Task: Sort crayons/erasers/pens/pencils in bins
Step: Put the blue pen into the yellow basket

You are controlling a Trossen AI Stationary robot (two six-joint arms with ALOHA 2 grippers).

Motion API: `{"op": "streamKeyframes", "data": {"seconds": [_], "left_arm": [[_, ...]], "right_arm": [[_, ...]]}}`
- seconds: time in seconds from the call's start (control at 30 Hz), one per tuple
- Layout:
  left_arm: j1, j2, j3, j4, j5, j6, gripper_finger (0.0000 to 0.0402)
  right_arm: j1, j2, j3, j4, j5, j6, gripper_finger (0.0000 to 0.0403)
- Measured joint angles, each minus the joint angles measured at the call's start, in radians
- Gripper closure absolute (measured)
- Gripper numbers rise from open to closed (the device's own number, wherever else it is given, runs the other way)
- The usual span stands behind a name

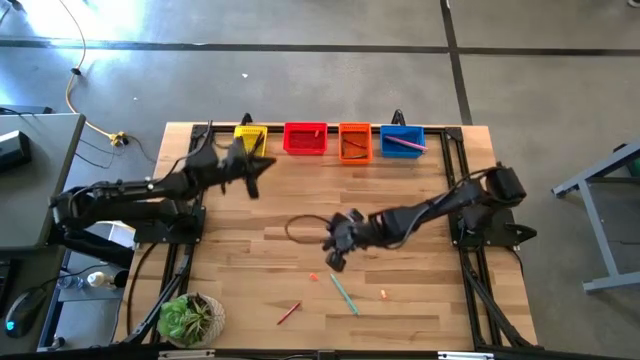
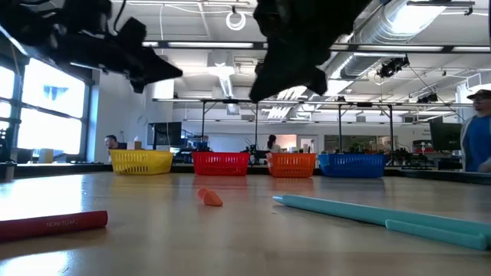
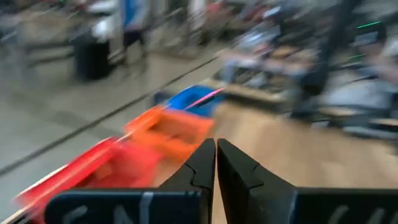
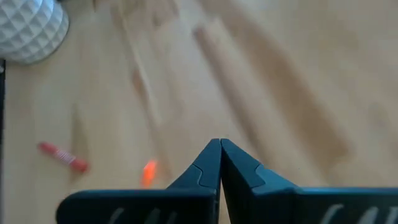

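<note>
The right gripper (image 4: 219,149) hangs over the bare wooden table (image 4: 261,81), its two dark fingers pressed together with nothing between them. Just beyond the fingertips lies a small orange eraser (image 4: 148,173) on the boards. Farther off rests a red crayon (image 4: 62,157) with a paper label, lying at a slant. A white faceted pot (image 4: 28,28) stands well apart from both.

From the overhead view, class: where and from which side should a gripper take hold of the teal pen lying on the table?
Grip the teal pen near its middle, coming straight down from above. It lies flat on the table at a slant, long and thin, so the fingers should close across its narrow width, not along it. The small orange eraser sits close to its upper end, so the middle looks safer. The right gripper is nearest.
</note>
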Motion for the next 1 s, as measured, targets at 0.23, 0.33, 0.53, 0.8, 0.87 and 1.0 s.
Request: {"op": "streamKeyframes", "data": {"seconds": [0.23, 0.33, 0.53, 0.8, 0.87, 1.0], "left_arm": [[-0.166, -0.059, -0.130, 0.188, 0.120, -0.001, 0.0401], [-0.219, -0.059, -0.132, 0.179, 0.135, 0.000, 0.0400], [-0.278, -0.059, -0.132, 0.180, 0.135, 0.025, 0.0401], [-0.344, -0.059, -0.132, 0.163, 0.135, -0.007, 0.0401], [-0.363, -0.059, -0.132, 0.160, 0.131, 0.001, 0.0401], [-0.397, -0.058, -0.132, 0.154, 0.112, -0.001, 0.0401]], "right_arm": [[0.166, 0.002, 0.013, -0.182, 0.027, 0.408, 0.0402], [0.231, 0.041, 0.093, -0.284, 0.042, 0.525, 0.0402], [0.299, 0.209, 0.346, -0.587, 0.018, 0.643, 0.0388], [0.335, 0.414, 0.525, -0.649, -0.065, 0.737, 0.0279], [0.343, 0.451, 0.544, -0.678, -0.069, 0.766, 0.0259], [0.342, 0.488, 0.556, -0.671, -0.073, 0.827, 0.0247]]}}
